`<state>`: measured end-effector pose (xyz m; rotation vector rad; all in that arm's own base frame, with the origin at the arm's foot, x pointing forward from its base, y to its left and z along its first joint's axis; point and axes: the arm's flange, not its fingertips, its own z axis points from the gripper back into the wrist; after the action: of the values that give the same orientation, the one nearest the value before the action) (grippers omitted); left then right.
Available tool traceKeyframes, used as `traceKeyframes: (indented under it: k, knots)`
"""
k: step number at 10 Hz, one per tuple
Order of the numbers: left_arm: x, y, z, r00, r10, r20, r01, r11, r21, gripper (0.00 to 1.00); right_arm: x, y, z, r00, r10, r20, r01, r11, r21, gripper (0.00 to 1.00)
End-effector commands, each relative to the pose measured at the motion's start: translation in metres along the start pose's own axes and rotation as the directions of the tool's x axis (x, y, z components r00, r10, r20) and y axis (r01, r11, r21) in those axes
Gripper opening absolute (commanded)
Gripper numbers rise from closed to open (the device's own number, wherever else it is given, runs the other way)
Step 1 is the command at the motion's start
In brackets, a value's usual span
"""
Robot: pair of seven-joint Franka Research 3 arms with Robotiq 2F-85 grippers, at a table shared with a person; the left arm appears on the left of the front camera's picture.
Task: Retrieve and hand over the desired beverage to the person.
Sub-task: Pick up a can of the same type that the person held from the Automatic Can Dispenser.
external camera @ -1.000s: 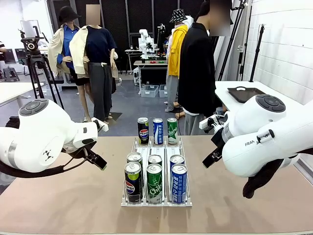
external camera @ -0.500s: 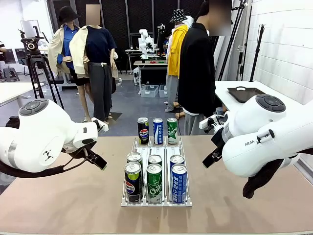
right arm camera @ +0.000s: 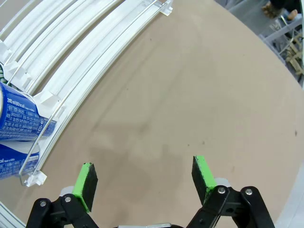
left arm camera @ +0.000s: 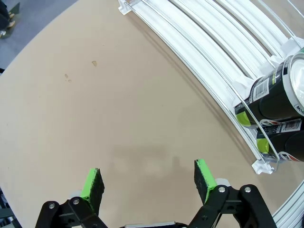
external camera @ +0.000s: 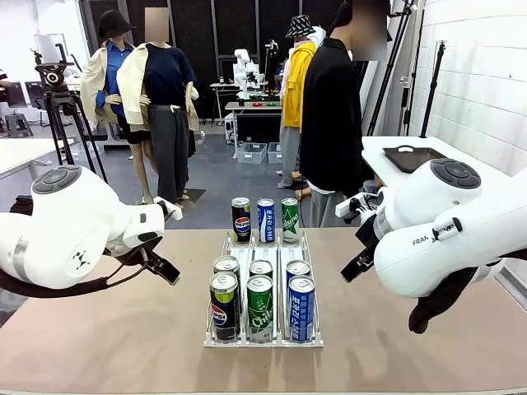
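Between the two pairs of fingers we find the beverages: nine slim cans [external camera: 259, 306] standing upright, six of them in a white three-lane rack [external camera: 263, 341]. The cola lane is nearest the left fingers [left arm camera: 93, 183] and the blue lane nearest the right fingers [right arm camera: 201, 172], with green between. Three cans stand just beyond the far end and six crowd the near end, neighbours almost touching. We cannot tell which drink is wanted. The person [external camera: 331, 115] stands beyond the rack at the far edge of the counter [external camera: 99, 346], with no gesture visible.

We record the left fingers spread wide and holding nothing, over bare counter, with the rack's end cans ahead and off to one side, apart from them. The right fingers are likewise spread wide and empty, with a blue can [right arm camera: 19, 124] off to their side.

Our judgement is that a full can is moderately heavy and stiff along its axis, but thin-walled and slick, so it could dent or slip under poor pressure. The best hold is across the upper body with pads on opposite sides, approached from above, since lane neighbours leave little room lower down.
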<state>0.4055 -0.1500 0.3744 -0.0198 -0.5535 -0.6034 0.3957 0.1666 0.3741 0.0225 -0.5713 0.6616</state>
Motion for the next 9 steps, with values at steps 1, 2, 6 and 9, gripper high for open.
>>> traceKeyframes:
  k: [1, 2, 6, 9]
  knots:
    - [0.016, 0.019, 0.020, 1.000, -0.005, 0.007, 0.006, 0.999, -0.051, 1.00, 0.012, -0.010, 0.019, 1.000, -0.001, 0.023, 0.000, 1.000, 0.009, 1.00]
    - [0.028, 0.035, 0.033, 0.999, -0.033, 0.014, 0.034, 0.997, -0.065, 1.00, 0.025, -0.025, 0.038, 1.000, 0.009, 0.025, -0.009, 1.000, 0.014, 1.00]
    - [0.076, 0.106, 0.078, 0.970, -0.229, -0.078, 0.194, 0.930, -0.312, 1.00, 0.081, -0.081, 0.088, 0.999, 0.012, -0.052, -0.001, 0.977, 0.211, 1.00]
    - [0.096, 0.166, 0.079, 0.985, -0.051, -0.167, -0.037, 0.873, -0.486, 1.00, 0.082, -0.130, 0.120, 0.995, -0.094, -0.033, 0.099, 0.914, 0.393, 1.00]
